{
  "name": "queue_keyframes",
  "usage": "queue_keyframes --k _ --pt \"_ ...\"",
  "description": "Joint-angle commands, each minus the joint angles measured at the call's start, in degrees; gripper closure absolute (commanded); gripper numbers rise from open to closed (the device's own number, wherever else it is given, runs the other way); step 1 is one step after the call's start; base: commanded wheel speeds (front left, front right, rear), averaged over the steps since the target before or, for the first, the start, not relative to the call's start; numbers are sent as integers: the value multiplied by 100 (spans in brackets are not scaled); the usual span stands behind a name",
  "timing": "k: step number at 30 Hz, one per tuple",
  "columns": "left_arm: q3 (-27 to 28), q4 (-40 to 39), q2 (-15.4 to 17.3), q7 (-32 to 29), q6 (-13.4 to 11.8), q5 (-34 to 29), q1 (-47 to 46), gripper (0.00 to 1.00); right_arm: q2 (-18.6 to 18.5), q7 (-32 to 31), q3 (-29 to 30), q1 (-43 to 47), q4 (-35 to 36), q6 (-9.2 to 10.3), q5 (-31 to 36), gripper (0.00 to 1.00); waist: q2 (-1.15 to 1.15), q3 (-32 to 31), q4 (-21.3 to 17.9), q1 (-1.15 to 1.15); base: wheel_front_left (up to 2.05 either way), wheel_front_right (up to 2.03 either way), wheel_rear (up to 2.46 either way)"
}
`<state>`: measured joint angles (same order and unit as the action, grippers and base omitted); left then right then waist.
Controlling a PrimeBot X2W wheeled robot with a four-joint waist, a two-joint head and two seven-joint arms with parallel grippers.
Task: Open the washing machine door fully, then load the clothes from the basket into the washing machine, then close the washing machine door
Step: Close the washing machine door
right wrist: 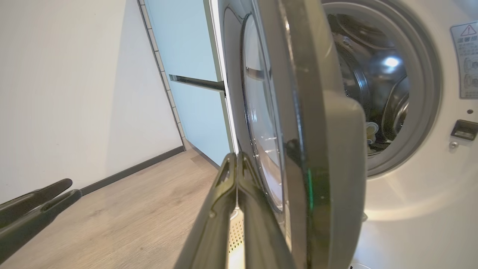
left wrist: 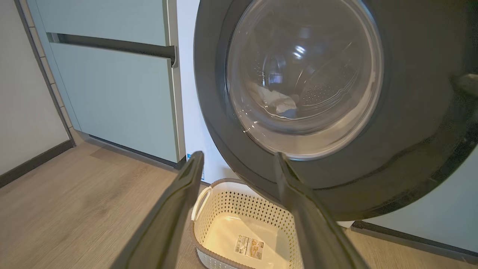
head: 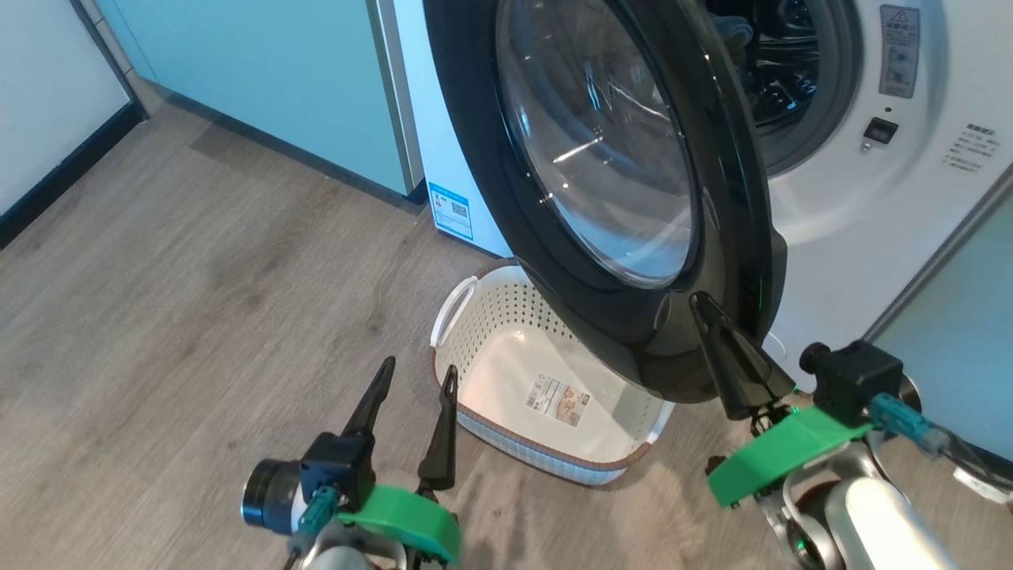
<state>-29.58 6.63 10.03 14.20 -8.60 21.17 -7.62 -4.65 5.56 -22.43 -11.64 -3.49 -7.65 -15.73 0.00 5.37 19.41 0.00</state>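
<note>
The basket (head: 483,317) sits bare at lower centre of the head view, nothing in it but the label (head: 558,400) on its base. The clothes (left wrist: 276,102) show through the door glass in the left wrist view, a pale and blue bundle lying in the drum. So loading looks done, and my read is we're on the last step: closing.

The washing machine door (head: 625,158) hangs about half open across top centre. The washing machine (head: 870,237) has its grey drum mouth (head: 851,79) exposed at upper right.

The right gripper (head: 703,305), fingers pinched together on nothing, has its tip at the door's lower black rim, on the outer face. Touching or just beside? Hard to call. The left gripper (head: 419,368), lower left, is spread wide and empty.

Next it needs a steady push on that outer face, swinging the door towards the latch slot (head: 880,131) until it catches.

Writing: a blue sticker (head: 451,210) with a QR code, a grey warning label (head: 900,47) and small print (head: 969,146). None is legible.
</note>
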Motion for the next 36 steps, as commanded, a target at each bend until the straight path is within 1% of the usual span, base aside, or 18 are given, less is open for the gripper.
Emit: queue_keyframes --k 1,8,23,30,36 --pt "228 -159 19 79 10 -62 -271 0 84 65 -74 -326 112 16 -32 100 0 8 4 0 0 0 0" --pt "289 -153 -61 79 44 -117 -293 0 119 123 -34 -537 -231 16 -55 100 0 44 11 0 0 0 0" --pt "463 -175 -128 80 108 -249 -267 0 154 189 163 -781 -597 16 -48 100 0 114 -41 0 0 0 0" --pt "535 -188 -202 80 119 -305 -260 0 152 190 493 -974 -713 16 49 100 0 184 -86 0 0 0 0" --pt "582 -227 -272 80 153 -384 -310 0 61 154 836 -1238 -876 16 130 100 0 318 -92 0 0 0 0"
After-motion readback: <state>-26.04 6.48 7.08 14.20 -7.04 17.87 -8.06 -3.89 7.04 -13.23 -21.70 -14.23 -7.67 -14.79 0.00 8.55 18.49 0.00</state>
